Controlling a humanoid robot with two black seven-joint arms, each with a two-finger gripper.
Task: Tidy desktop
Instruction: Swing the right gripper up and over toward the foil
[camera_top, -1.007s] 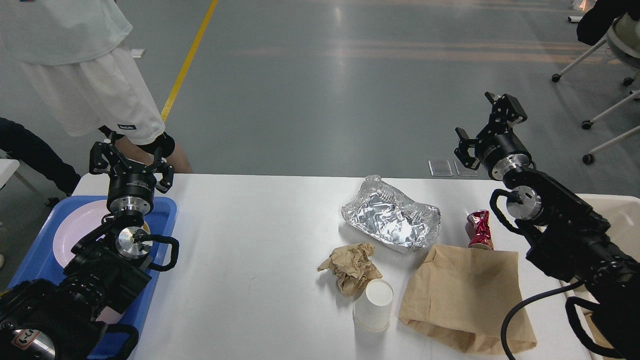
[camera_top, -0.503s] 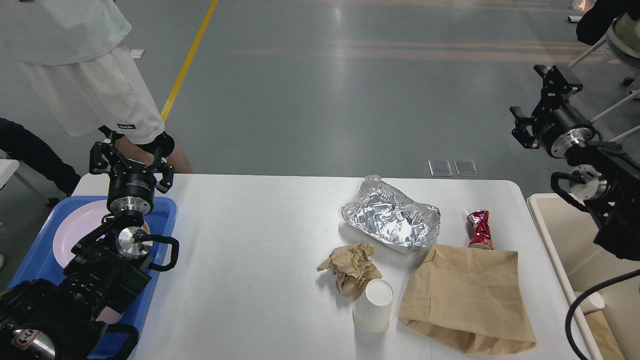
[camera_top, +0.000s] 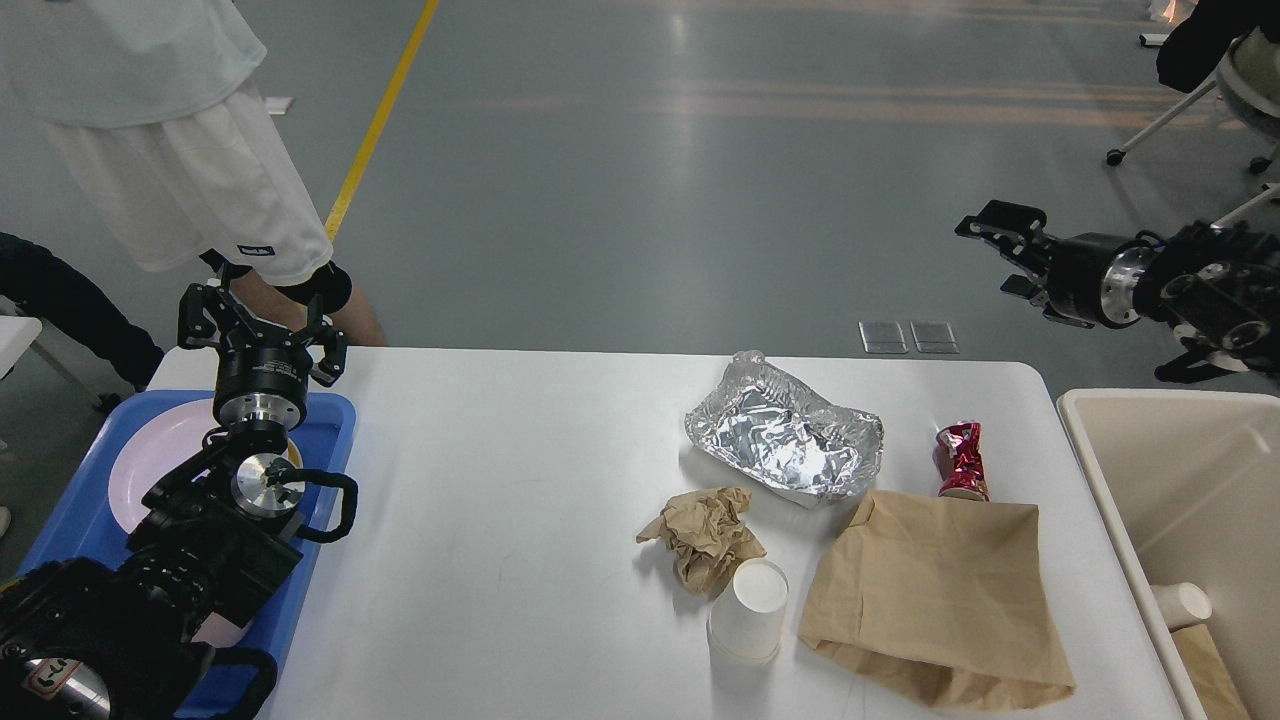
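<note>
Right gripper (camera_top: 1000, 250) hangs off the far right corner of the desktop (camera_top: 500, 520), fingers apart, holding nothing. I read that as still moving, clear of the cream bin (camera_top: 1110, 470). Left gripper (camera_top: 262, 318) is spread and empty above the blue tray (camera_top: 335, 420). Foil tray (camera_top: 785, 440), crushed can (camera_top: 960, 460), paper bag (camera_top: 935, 590), cup (camera_top: 750, 610) and paper wad (camera_top: 705, 530) sit right of centre, untouched.

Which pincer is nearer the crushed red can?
Right. The right pincer hangs beyond the table's far edge, up and right of the can, off the desktop. The left pincer is far to the can's left, over the blue tray.
</note>
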